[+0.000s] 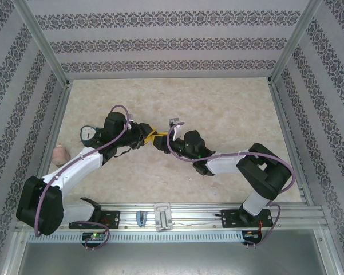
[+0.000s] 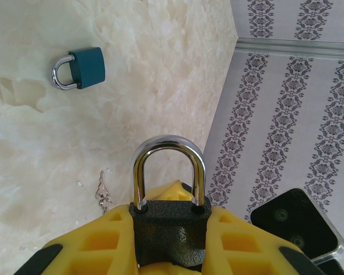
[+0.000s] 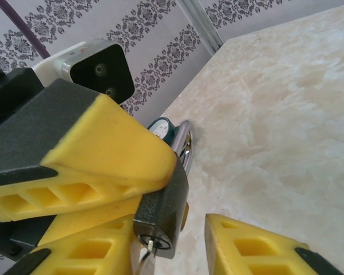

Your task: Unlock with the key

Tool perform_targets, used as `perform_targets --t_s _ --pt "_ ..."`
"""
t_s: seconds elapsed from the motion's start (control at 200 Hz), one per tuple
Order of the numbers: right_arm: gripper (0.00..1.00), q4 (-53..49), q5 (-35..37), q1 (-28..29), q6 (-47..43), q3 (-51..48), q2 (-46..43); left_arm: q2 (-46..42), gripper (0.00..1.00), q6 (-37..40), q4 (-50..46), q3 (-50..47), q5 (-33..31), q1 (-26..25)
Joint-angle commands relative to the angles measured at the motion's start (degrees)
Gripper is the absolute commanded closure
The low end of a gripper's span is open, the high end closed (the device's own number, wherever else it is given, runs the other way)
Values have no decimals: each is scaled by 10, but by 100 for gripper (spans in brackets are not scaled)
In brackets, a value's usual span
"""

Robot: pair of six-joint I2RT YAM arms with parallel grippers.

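so the left tool (image 2: 172,217) is clamped on the rigid, hefty-looking black padlock (image 3: 162,213), the right tool (image 3: 174,240) is spread around the thin slick key (image 3: 149,252), I'd pinch its flats

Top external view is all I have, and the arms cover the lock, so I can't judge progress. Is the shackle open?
Observer: No. In the left wrist view the left gripper holds the padlock, and both legs of the shackle are seated in its body.
Operator: Is the key in?
Observer: In the right wrist view a silvery piece, apparently the key, sticks out of the keyhole at the padlock's bottom end.
Operator: Does the right gripper have it?
Observer: Its fingers stand apart on either side of the key. I cannot tell whether they touch it.
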Motion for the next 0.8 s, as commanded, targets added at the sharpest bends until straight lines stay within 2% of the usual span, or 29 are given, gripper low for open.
perform_targets --t_s 0.0,0.255,0.415,0.57,0.794 --pt "69 20 12 4 -7 21 -11 3 76 8 27 0 20 0" --pt "89 14 14 3 -5 28 -3 1 76 7 37 -2 21 -1" --pt "99 9 22 3 -10 18 -9 0 70 5 50 -3 22 -1" --pt "100 4 24 0 -18 5 -26 -6 58 8 60 -6 15 3" --pt "100 -14 0 -7 -38 -22 -65 -28 53 32 4 -5 -3 19"
